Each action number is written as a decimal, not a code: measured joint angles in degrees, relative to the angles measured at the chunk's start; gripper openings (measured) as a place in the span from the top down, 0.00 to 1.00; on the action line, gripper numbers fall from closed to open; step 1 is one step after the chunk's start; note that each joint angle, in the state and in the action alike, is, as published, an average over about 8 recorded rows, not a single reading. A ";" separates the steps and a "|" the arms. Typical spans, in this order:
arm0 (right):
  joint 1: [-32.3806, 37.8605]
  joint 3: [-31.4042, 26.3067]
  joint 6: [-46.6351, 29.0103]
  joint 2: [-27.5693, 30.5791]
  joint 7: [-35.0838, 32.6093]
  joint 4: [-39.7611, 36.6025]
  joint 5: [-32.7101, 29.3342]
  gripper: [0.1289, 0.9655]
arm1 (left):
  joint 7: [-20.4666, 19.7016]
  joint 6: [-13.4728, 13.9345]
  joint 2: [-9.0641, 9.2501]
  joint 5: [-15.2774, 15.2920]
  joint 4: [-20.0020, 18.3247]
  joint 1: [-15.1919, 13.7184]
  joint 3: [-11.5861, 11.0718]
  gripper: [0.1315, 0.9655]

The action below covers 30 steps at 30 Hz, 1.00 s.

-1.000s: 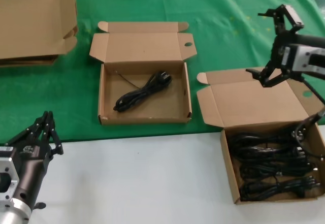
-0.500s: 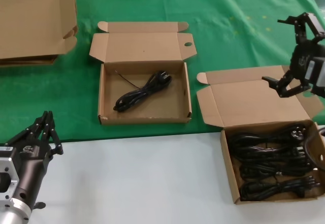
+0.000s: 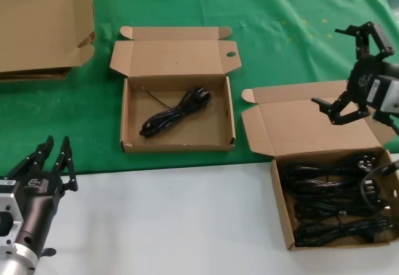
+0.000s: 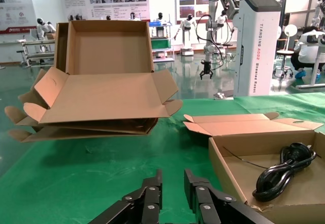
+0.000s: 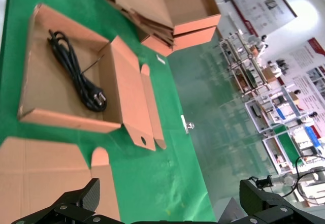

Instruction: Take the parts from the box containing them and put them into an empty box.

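Cardboard boxes sit open on the table: the full box (image 3: 336, 209) near right, packed with black cable bundles (image 3: 336, 200), and the second box (image 3: 177, 116) at centre on the green cloth (image 3: 280, 44), holding one cable (image 3: 174, 113). The right gripper (image 3: 352, 69) hangs over the full box's raised lid with its jaws spread wide and nothing in them, so the step in hand looks like the reach for another bundle. Next it needs to drop into the box and close on one bundle; the left gripper (image 3: 50, 156) waits near left, fingers slightly parted
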 joint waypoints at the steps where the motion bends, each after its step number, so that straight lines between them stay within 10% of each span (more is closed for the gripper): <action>1: -0.50 0.21 0.37 -0.27 0.21 0.17 0.20 0.00 | 0.00 0.00 0.00 0.00 0.00 0.00 0.00 0.92; 30: -18.65 7.74 13.74 -10.18 7.65 6.25 7.50 0.00 | 0.03 0.01 0.01 0.00 0.00 0.00 0.00 0.32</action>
